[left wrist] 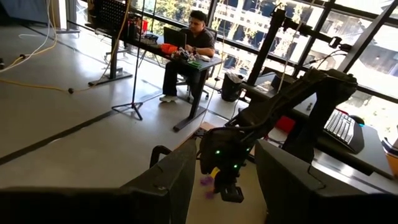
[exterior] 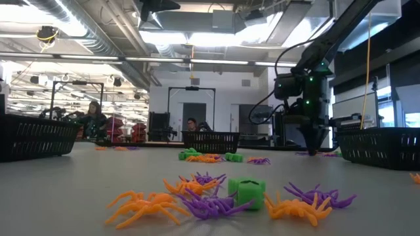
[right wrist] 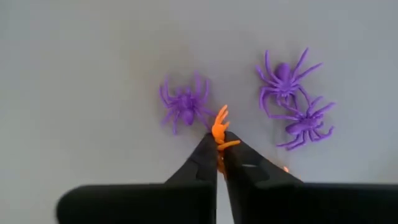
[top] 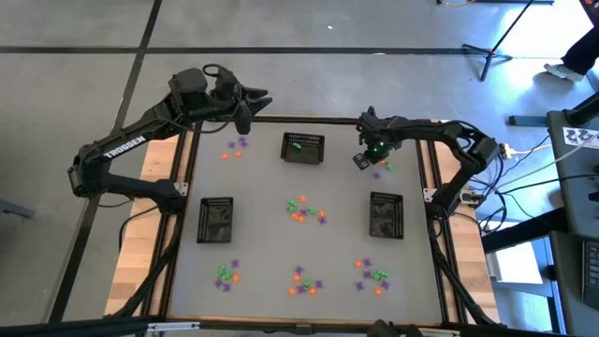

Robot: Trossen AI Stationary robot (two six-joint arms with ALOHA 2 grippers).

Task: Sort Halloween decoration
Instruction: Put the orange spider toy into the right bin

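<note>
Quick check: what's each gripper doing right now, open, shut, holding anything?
Left gripper: open, empty, raised by the table's far left corner.
Right gripper: shut on a small orange plastic spider, down at the table.

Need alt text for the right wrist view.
The right gripper, shut on an orange spider, points down at a grey table. Three purple spiders lie around it, two of them overlapping.

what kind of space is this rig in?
Probably an open lab or workshop: exposed ceiling ducts, a person at a desk by tall windows, and tripod stands on bare floor.
</note>
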